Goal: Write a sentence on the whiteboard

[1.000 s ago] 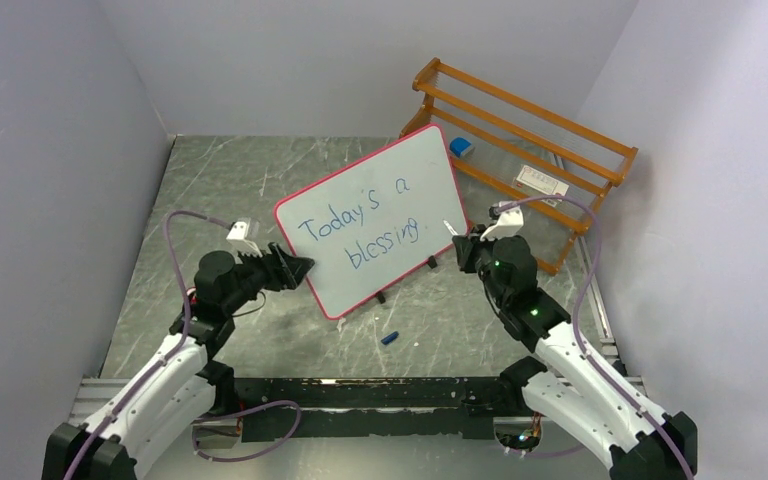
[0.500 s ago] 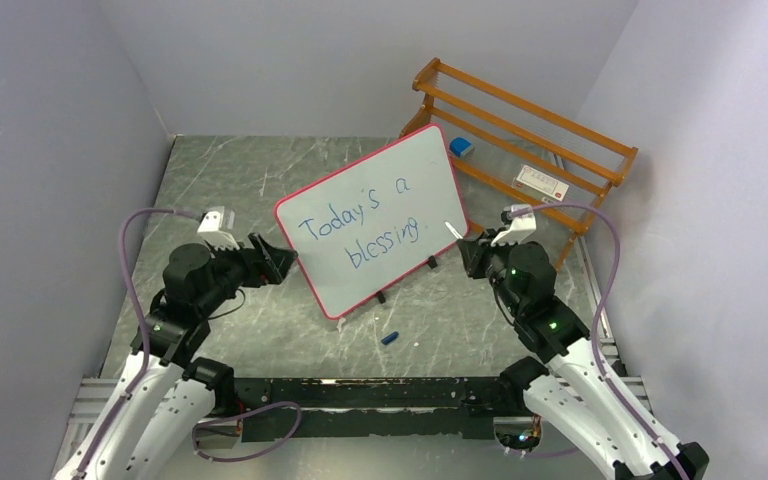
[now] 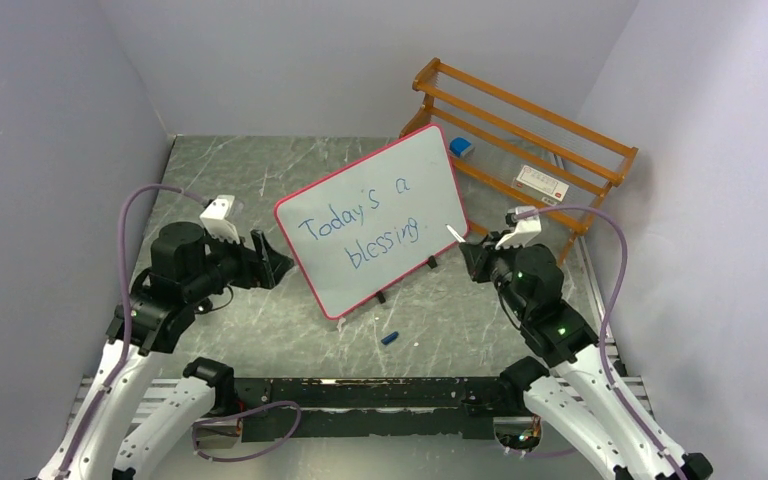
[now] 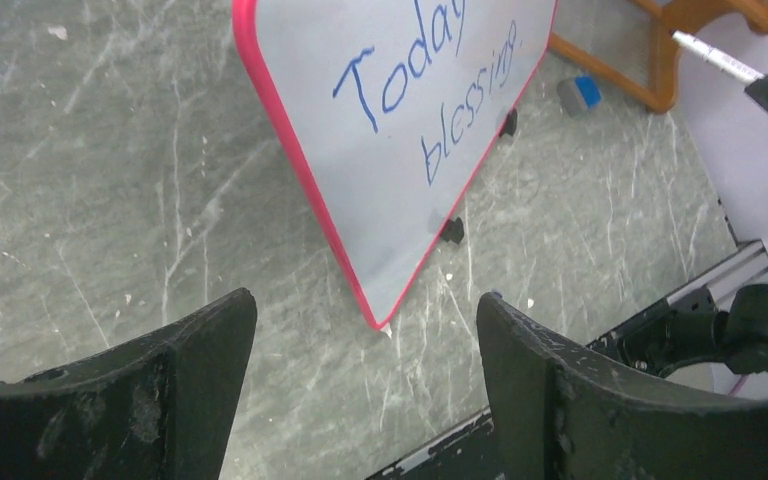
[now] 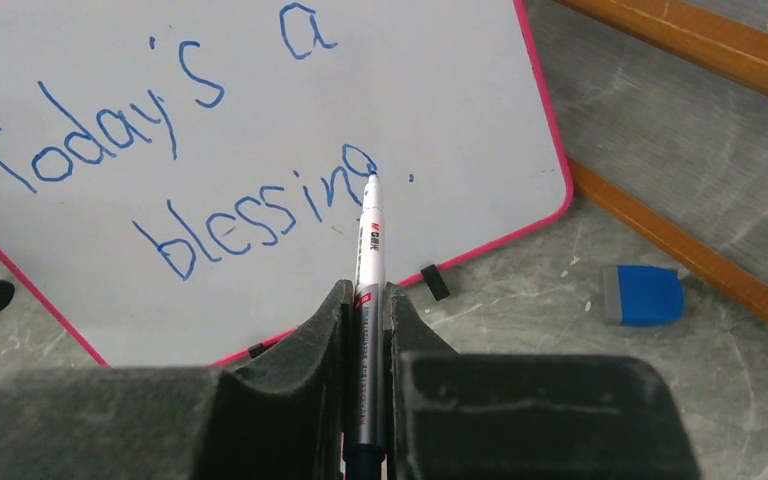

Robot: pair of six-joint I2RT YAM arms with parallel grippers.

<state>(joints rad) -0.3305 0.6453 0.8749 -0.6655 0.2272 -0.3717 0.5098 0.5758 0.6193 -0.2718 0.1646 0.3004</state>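
The whiteboard (image 3: 400, 170) sits mid-frame on the counter (image 3: 230, 180), with the sentence (image 3: 362, 226) written on it in blue. The left hand (image 3: 276, 264), beside its left edge, gapes wide and empty. The right hand (image 3: 468, 254) pinches a marker (image 3: 454, 233) near its right edge.

A smooth white face with a faint sheen fills the whiteboard (image 5: 460, 90), edged by a pink-red rim that looks like plastic. The sentence (image 3: 345, 220) sits on it in blue marker ink, flat and slightly streaky. The table (image 3: 260, 180) shows a dull grey, stone-like top veined with pale scratches. Behind stands a rack (image 3: 530, 120) of orange-brown wood with a light varnish shine. The marker (image 5: 370, 250) has a glossy white plastic barrel with printed lettering. The left gripper (image 4: 365, 305) has matt black fingers (image 4: 190, 390), scuffed and dusty; the right gripper (image 5: 365, 300) has the same coarse black finish.
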